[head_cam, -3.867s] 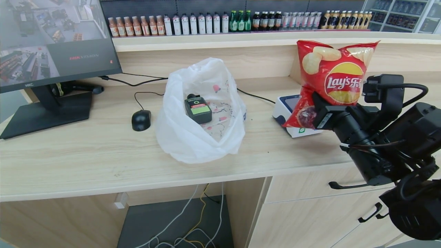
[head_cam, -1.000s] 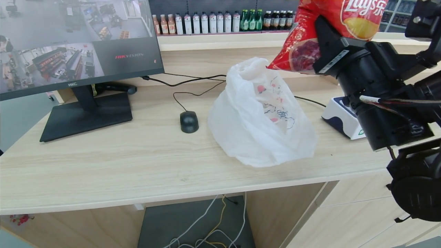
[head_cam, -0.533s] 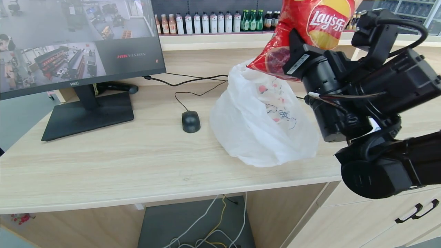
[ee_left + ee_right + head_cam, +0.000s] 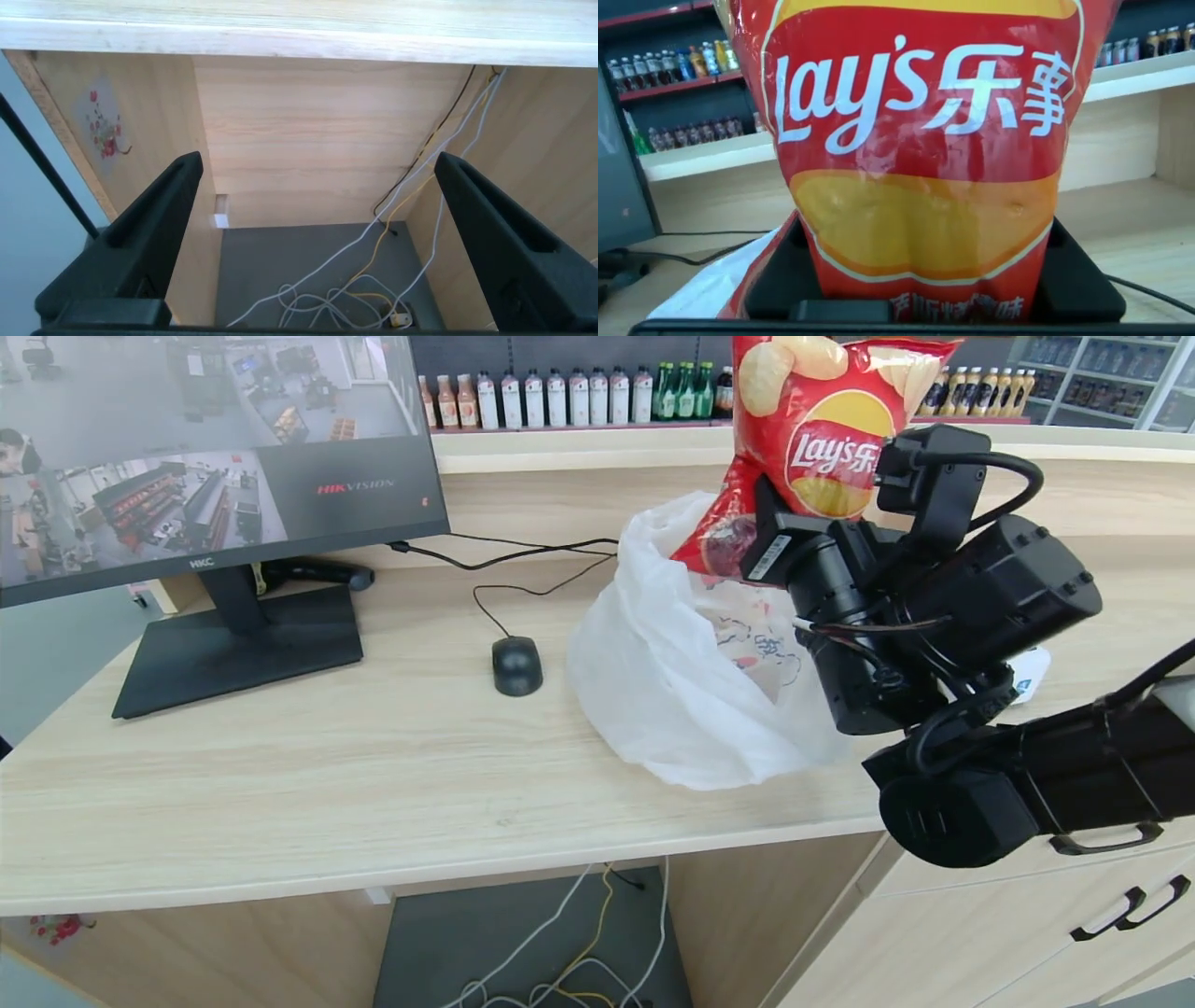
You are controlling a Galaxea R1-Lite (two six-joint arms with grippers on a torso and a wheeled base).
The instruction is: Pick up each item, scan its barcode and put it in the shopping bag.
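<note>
Right gripper (image 4: 761, 546) pinches the lower part of the chip bag (image 4: 822, 439), one finger on each side. The chip bag stands upright above the gripper, its bottom corner at the open mouth of the white shopping bag (image 4: 672, 691). The shopping bag sits on the desk (image 4: 280, 784) near its middle, near the front edge. Left gripper (image 4: 318, 233) hangs below the desk's front edge, fingers spread, nothing between them.

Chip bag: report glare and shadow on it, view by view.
Head view: even light, soft sheen on the chip bag, its lower corner dim beside the right gripper. Right wrist view: small pale glints on the bag's yellow band, darker at its clamped bottom edge.
</note>
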